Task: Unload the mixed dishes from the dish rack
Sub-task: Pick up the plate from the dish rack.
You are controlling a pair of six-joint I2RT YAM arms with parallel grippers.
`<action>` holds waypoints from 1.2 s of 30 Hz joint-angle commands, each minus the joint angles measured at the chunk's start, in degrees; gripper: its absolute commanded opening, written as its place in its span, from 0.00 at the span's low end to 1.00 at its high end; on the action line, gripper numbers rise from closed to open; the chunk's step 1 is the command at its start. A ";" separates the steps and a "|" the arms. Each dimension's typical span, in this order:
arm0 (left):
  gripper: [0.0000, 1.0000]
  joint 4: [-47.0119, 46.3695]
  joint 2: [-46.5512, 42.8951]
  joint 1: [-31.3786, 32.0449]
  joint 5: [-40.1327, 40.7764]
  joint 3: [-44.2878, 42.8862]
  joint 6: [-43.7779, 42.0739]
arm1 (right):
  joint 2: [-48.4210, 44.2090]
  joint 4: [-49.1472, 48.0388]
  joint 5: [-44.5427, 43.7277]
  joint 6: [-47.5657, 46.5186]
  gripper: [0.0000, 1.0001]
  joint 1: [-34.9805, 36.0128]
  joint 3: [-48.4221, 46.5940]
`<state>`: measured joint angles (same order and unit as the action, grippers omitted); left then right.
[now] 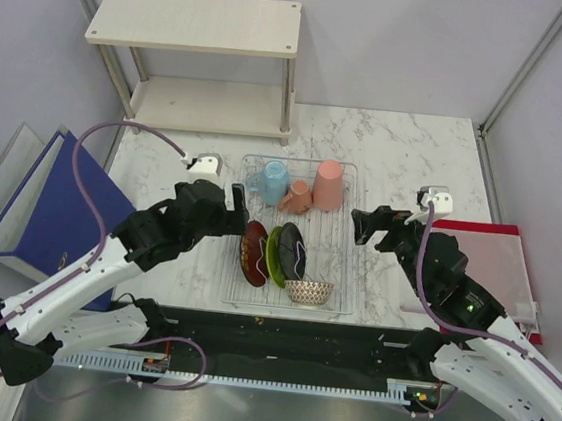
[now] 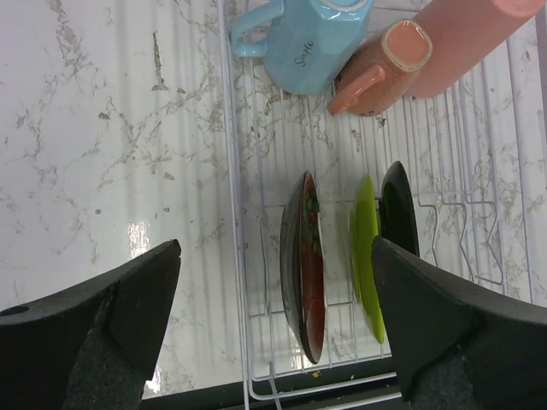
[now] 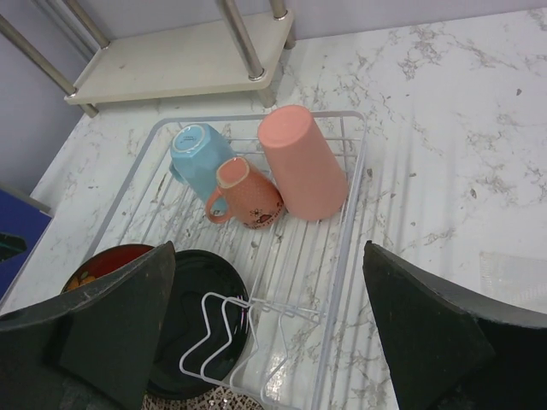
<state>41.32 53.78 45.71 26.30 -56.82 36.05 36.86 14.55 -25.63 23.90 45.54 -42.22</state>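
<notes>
White marble-patterned table (image 1: pixel 418 155) carries all we see, and the dish rack (image 1: pixel 334 256) lies on it in the middle, between our two arms. All the dishes are inside it.

Nearest to our bases, in the rack's near right corner, sits the net-patterned beige bowl (image 1: pixel 309 292), tipped on its side. Just behind it three plates stand on edge in a row. The red-brown plate (image 2: pixel 303 265) is at the left, the lime green plate (image 2: pixel 366 256) is in the middle, and the black plate (image 2: pixel 398 209) is at the right, close against the green one.

At about the same depth, a blue binder (image 1: pixel 55 212) leans off the table's left side and a red folder (image 1: pixel 502 259) lies at the right edge.

Our left gripper (image 2: pixel 275 248) hangs over the rack's left rim with its jaws spread wide and nothing between them. In its wrist view the red-brown plate shows below the gap. Our right gripper (image 3: pixel 269 248) is beside the rack's right rim, likewise spread and empty.

Farther on, at the rack's far end, the cups are grouped together. The light blue cup (image 3: pixel 198 158) lies at the left, the small salmon mug (image 3: pixel 248 195) is mouth down in the middle, touching it, and the tall pink cup (image 3: pixel 301 162) is mouth down at the right.

Beyond the rack, at the table's far left, stands the two-tier wooden shelf (image 1: pixel 195 23).
</notes>
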 commanded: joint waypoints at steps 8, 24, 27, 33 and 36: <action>0.99 2.27 -8.07 -0.01 5.77 1.27 -7.22 | 6.90 0.04 -3.73 -1.93 0.98 0.17 -1.11; 0.92 -0.36 -3.51 -0.01 3.59 1.27 -11.26 | 8.93 2.77 -6.98 -2.01 0.98 0.17 -3.31; 0.78 -2.73 -2.89 -0.01 0.16 2.32 -13.46 | 8.93 2.86 -7.24 -2.45 0.98 0.16 -3.14; 0.64 -2.74 0.53 -0.01 0.41 3.29 -12.06 | 9.19 3.03 -7.60 -2.19 0.98 0.16 -2.26; 0.63 -2.74 1.76 -0.01 1.47 3.20 -10.74 | 9.37 3.12 -7.60 -1.84 0.98 0.25 -1.91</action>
<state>40.45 54.65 45.71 27.16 -53.76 25.61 45.93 17.80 -31.97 22.24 45.54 -43.03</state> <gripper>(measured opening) 0.640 0.982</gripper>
